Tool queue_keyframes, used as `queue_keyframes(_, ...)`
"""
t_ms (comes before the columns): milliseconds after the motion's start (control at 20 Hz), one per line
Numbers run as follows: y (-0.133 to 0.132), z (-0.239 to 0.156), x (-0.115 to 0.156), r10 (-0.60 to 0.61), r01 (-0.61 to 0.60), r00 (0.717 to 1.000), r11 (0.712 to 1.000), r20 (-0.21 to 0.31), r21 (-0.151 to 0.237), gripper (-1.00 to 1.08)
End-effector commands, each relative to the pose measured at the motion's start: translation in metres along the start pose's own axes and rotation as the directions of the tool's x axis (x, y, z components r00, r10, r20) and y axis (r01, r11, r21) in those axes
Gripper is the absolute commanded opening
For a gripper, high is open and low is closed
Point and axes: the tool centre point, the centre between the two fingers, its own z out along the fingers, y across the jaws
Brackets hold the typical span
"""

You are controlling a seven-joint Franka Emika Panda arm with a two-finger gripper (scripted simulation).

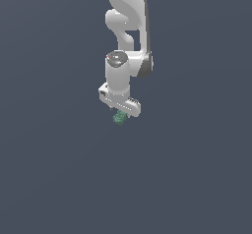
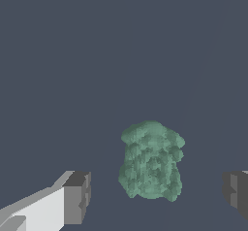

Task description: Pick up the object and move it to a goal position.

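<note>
The object [image 1: 118, 118] is a tiny, lumpy, mottled green thing just below the white gripper [image 1: 120, 115] in the exterior view. In the wrist view the object [image 2: 151, 160] lies between the two grey fingertips [image 2: 77, 196], with clear gaps on both sides. The gripper [image 2: 157, 193] is open, its jaws standing wide on either side of the object without touching it. The fingers are hidden behind the hand in the exterior view.
The white arm [image 1: 127, 26] comes down from the top of the exterior view. A plain dark grey-blue surface [image 1: 59, 169] fills everything around it.
</note>
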Motion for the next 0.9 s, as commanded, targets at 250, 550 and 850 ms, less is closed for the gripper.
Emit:
queue_keyframes(250,0.008,0.008,-0.008,0.064,-0.064,0.998,0.998,0.001,0.000,1.00)
queue_keyframes(550,0.008,0.013,-0.007,0.060,-0.060,0.998,0.998,0.001,-0.001,1.00)
queue_keyframes(850,0.008,0.039,-0.008,0.063,-0.063,0.998,0.998,0.001,-0.001,1.00)
